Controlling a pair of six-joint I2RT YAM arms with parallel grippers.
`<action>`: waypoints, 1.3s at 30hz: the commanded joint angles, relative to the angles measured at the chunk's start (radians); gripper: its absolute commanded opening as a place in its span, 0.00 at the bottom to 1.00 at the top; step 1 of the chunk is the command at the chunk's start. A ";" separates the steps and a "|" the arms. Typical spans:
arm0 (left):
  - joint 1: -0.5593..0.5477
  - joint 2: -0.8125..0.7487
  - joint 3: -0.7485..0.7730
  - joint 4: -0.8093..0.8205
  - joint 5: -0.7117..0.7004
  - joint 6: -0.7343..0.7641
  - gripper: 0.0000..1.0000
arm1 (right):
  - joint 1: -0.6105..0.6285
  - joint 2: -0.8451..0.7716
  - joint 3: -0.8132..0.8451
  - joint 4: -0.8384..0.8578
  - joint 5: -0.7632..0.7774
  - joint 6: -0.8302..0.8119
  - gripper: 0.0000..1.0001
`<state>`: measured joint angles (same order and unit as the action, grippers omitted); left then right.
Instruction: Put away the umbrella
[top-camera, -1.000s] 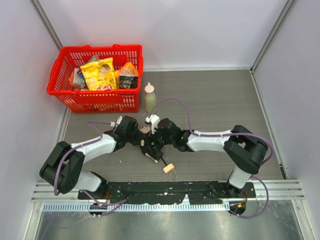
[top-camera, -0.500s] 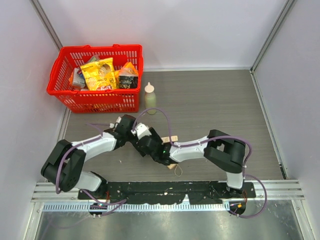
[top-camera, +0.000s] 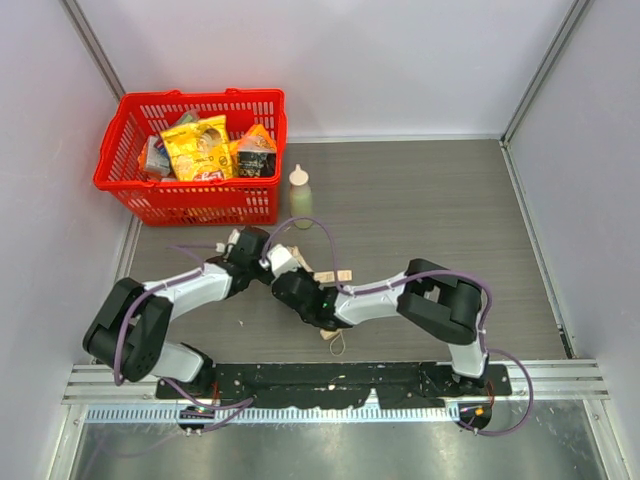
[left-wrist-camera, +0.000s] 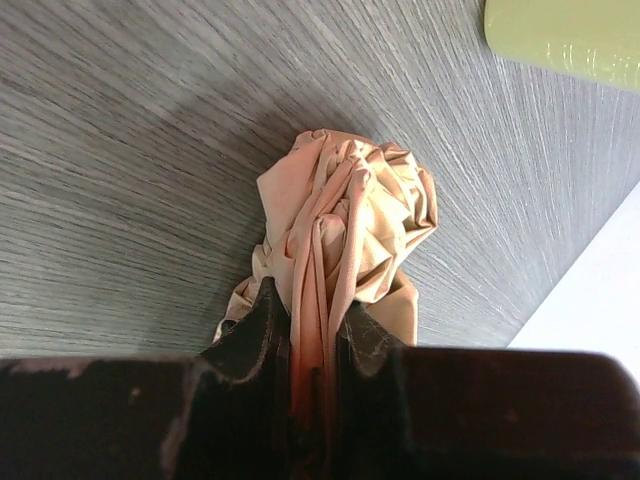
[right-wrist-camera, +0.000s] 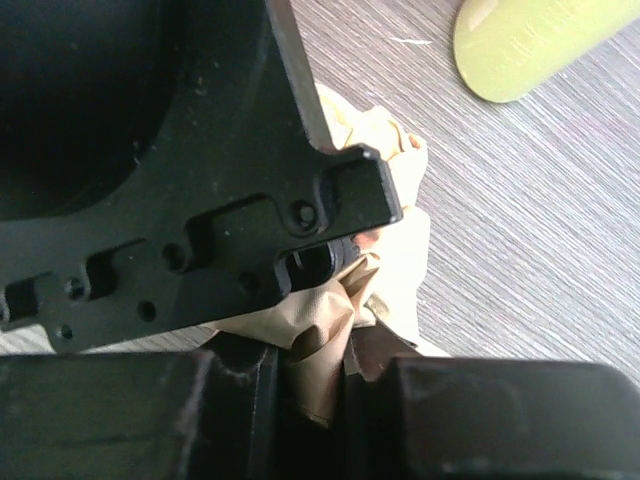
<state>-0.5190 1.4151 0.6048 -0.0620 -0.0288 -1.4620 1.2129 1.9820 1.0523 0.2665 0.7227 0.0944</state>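
Right hand (top-camera: 278, 272), top view: tucked in hard against the left hand (top-camera: 260, 262) at mid-table, left of centre. A second ago the right arm reached in from the right side with its elbow well out. Now it is folded, forearm swung low and across. The umbrella (top-camera: 326, 335) shows here only as a pale knob, cord loop and strips of beige cloth. It lay in plain sight before and now peeks out from under that forearm. Its cloth is partly hidden beneath the two hands. Red basket (top-camera: 120, 180) of packets sits at the far left, well apart. The green bottle (top-camera: 300, 195) stands near the hands on the table (top-camera: 430, 200).

Left wrist view: left hand (left-wrist-camera: 310, 330) closed tight, a crumpled bunch of beige cloth pinched between its fingers (left-wrist-camera: 262, 325). The bunch rests on the table and the bottle's base shows in the corner.

Right wrist view: right hand (right-wrist-camera: 305, 370) nearly closed, beige cloth caught between its fingers (right-wrist-camera: 240, 365). The left hand's black body sits just above it, almost touching.

Reading: the right arm's move has brought a second grip onto the same wad, right beside the first. Judged so, the canopy is being gathered. Shaft state cannot be told, and the stowing is not yet done.
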 joint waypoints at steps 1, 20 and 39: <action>-0.047 0.024 -0.042 -0.155 0.125 0.023 0.00 | -0.062 0.084 -0.129 -0.139 -0.274 0.021 0.01; -0.053 -0.021 -0.072 -0.050 -0.002 0.278 0.89 | -0.418 -0.040 -0.348 0.224 -1.325 0.189 0.01; -0.098 0.030 -0.191 0.082 0.007 0.171 0.00 | -0.391 -0.175 -0.209 -0.041 -1.203 0.193 0.30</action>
<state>-0.5827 1.3838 0.4683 0.1623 -0.0757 -1.3624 0.7509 1.8557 0.8066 0.5705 -0.5854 0.2691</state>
